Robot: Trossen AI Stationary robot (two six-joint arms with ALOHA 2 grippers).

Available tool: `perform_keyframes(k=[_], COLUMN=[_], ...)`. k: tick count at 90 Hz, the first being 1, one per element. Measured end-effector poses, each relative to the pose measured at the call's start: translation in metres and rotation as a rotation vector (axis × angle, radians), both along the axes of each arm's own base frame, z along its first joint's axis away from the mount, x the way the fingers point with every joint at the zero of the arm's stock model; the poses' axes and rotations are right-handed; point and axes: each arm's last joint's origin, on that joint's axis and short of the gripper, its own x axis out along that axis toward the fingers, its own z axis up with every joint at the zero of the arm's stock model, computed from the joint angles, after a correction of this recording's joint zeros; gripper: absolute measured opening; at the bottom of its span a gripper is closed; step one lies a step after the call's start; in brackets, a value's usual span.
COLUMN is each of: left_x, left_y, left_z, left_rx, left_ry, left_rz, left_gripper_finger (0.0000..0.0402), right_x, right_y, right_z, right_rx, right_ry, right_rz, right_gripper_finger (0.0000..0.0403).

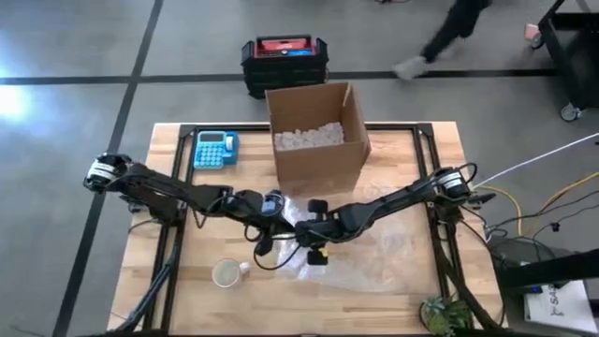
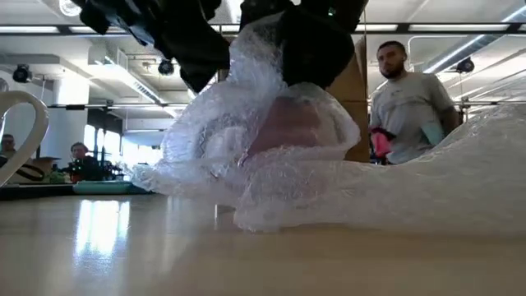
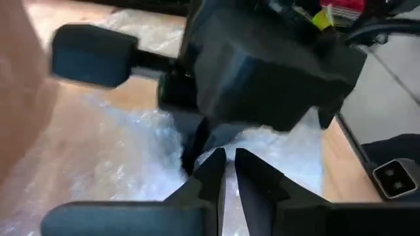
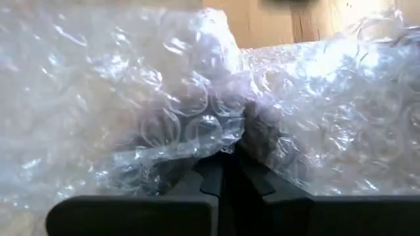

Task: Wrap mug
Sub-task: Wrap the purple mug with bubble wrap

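Observation:
A white mug (image 1: 226, 273) stands upright on the table near the front left, apart from both grippers; its handle (image 2: 20, 123) shows in the low view. A clear bubble wrap sheet (image 1: 379, 257) lies right of it. Its left part is gathered into a raised bundle (image 2: 271, 140), through which a pinkish shape (image 2: 289, 123) shows; what it is, I cannot tell. My left gripper (image 3: 230, 172) and my right gripper (image 4: 226, 160) meet over this bundle at the table's middle (image 1: 299, 234), both shut on the wrap. My left gripper pinches a thin bit of the bubble wrap (image 3: 230, 152) between its nearly closed fingers, at the top of the bundle. It comes from the table's left, slanting down. The right arm's gripper hides the rest. My right gripper pinches a gathered fold of the bubble wrap (image 4: 230, 134) between its two fingers, several layers bunched together. It comes from the table's right and from above. The bundle hangs below the fingers, with its lower part (image 2: 271, 215) on the table.
An open cardboard box (image 1: 318, 136) with white filler stands at the far middle, and a blue calculator (image 1: 215, 150) lies left of it. A small plant (image 1: 445, 314) sits at the near right corner. A person (image 2: 407, 99) stands beyond the table.

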Motion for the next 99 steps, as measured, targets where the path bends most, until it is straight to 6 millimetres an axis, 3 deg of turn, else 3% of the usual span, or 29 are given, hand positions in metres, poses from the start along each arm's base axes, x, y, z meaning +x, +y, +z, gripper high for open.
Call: perform_keyframes(k=[17,45,77,87,99], left_x=[0.002,0.002,0.005,0.005,0.005], left_y=[0.002,-0.004,-0.005,-0.005,-0.005], left_z=[-0.01,-0.007,0.002,0.002,0.001], left_rx=[0.021,0.015,-0.005,-0.029,-0.042], left_ry=[0.003,-0.016,-0.093,-0.086,-0.078], left_rz=[0.06,0.04,0.043,0.054,0.061], left_gripper_finger=[0.0021,0.0021,0.0021,0.0021,0.0021], right_x=[-0.003,-0.013,-0.042,-0.051,-0.058], right_y=[-0.001,-0.003,-0.008,-0.008,-0.005], right_z=[0.021,0.049,0.1,0.107,0.094], right_rx=[0.011,0.017,0.034,0.063,0.055], right_ry=[-0.042,-0.092,-0.142,-0.132,-0.085], right_rz=[0.008,0.015,0.044,0.065,0.077], right_gripper_finger=[0.0,0.0,0.0,0.0,0.0])
